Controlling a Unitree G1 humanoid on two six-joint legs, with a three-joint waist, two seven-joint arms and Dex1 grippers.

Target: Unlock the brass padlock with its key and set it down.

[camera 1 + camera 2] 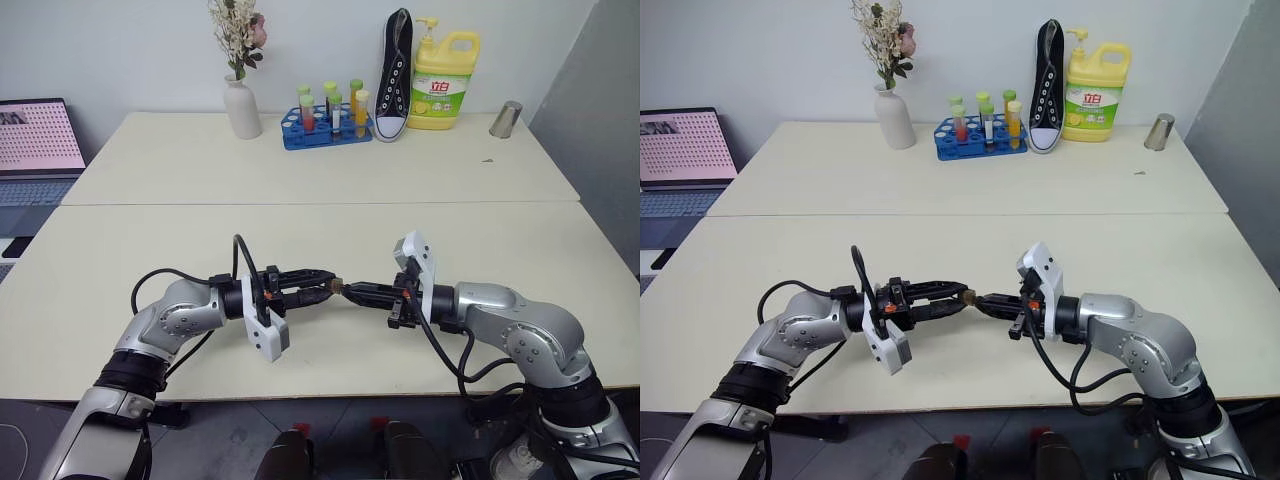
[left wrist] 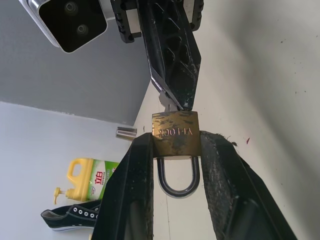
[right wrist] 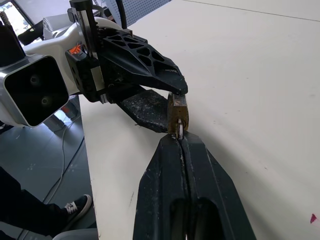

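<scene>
Two grippers meet tip to tip above the near table (image 1: 120, 300), close to its front edge, with bare tabletop all around. Left gripper (image 1: 322, 283) clamps the brass padlock (image 2: 175, 132) by its body, shackle between the fingers; right gripper (image 3: 179, 141), fingers pressed together, pinches the key (image 2: 167, 103) at the lock's end

Two arms clad in silver-grey metallic shells with rounded joints are shown, separated by black ribbed bands. Black cables are looped from forearm to wrist on each side. A white camera housing with dark lenses is mounted at each wrist. The left gripper (image 1: 325, 288) and right gripper (image 1: 352, 292) are formed of black fingers with lattice cut-outs and scuffed, textured pads.
</scene>
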